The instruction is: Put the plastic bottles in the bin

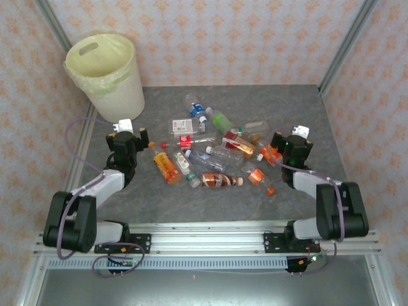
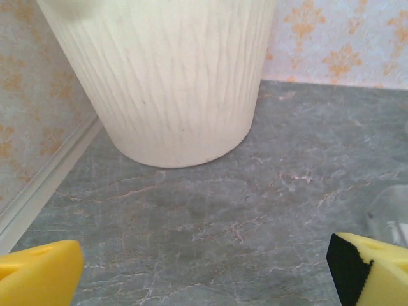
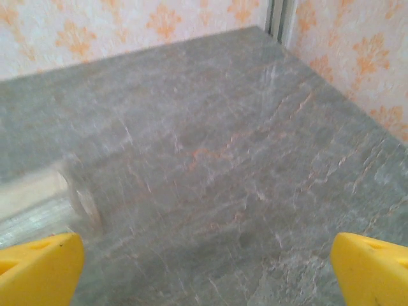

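Several plastic bottles [image 1: 213, 153] lie scattered on the grey table between the two arms; one with an orange label [image 1: 167, 167] lies closest to the left arm. The cream-white bin [image 1: 105, 70] with its pale yellow liner stands at the far left corner. My left gripper [image 1: 129, 132] is open just in front of the bin [image 2: 159, 76], with bare table between its yellow fingers [image 2: 38, 274]. My right gripper [image 1: 290, 137] is open at the right edge of the pile, its yellow fingers [image 3: 373, 268] over bare table. A blurred clear bottle [image 3: 44, 197] lies to its left.
Patterned walls close the table at the back and both sides, with a metal post [image 3: 280, 19] in the far right corner. A clear bottle's edge [image 2: 389, 213] shows just right of the left gripper. Bare table [image 1: 280, 102] lies behind the pile.
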